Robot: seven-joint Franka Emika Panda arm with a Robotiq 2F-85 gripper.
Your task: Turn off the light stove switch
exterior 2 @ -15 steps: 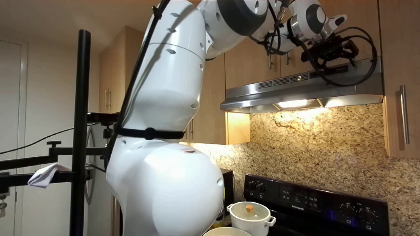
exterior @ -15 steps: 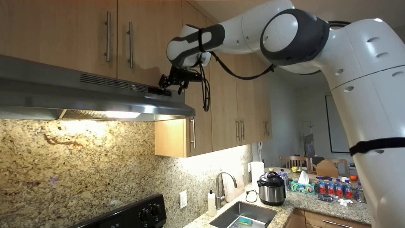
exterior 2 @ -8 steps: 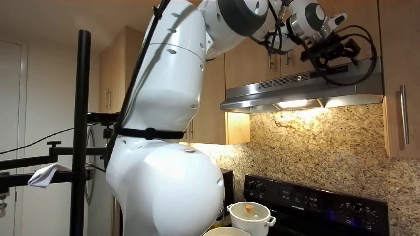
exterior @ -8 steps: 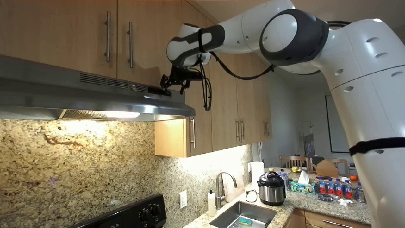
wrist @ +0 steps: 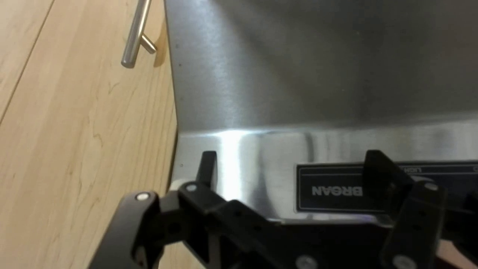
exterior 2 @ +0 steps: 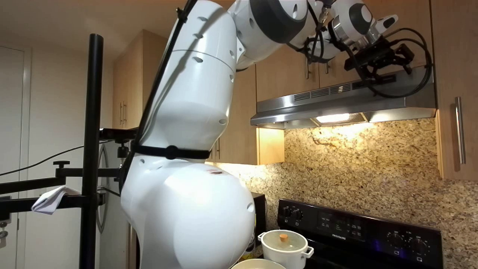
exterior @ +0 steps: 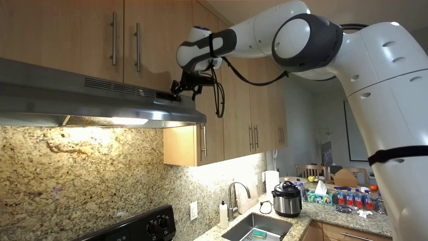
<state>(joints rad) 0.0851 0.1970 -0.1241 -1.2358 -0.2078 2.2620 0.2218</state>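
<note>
The stove light shines under the steel range hood and is lit in both exterior views. On the hood's front sits a black BROAN control panel, upside down in the wrist view, with part of a word "LIGH" legible near its edge. My gripper is open, its fingers spread wide with nothing between them. One finger overlaps the panel in the picture and hides part of it; contact cannot be told. The light switch itself cannot be made out there. In an exterior view the gripper hovers at the panel.
Wooden cabinet doors with bar handles rise directly above the hood. A wooden cabinet panel flanks the hood in the wrist view. Loose cable loops from the wrist. Below stand a stove and a white pot.
The gripper has shifted slightly to the right in both exterior views, and the upper arm has tilted a little with it. The light stays lit throughout.
</note>
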